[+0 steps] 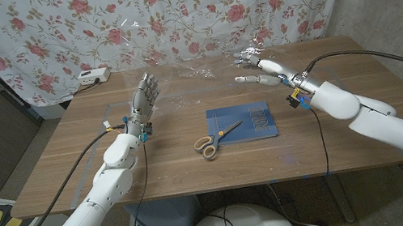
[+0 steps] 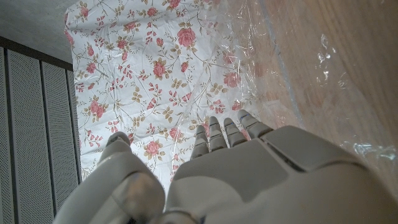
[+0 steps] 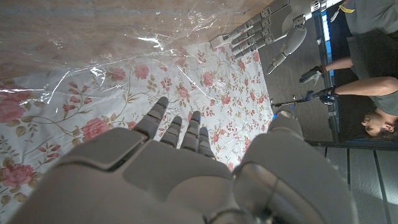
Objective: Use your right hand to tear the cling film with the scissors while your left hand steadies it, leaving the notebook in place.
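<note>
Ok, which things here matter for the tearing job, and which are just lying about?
For the job:
- cling film
- scissors
- notebook, to stay put
- left hand
- right hand

Lying about:
- white power strip at the table's back corner

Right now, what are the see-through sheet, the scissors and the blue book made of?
The cling film looks like thin clear plastic: shiny, crinkled, curtain showing through. The scissors seem to have metal blades and tan plastic handles. The notebook looks like matte blue card or paper, though that is uncertain.

The cling film (image 1: 194, 69) is too clear to trace its edges
</note>
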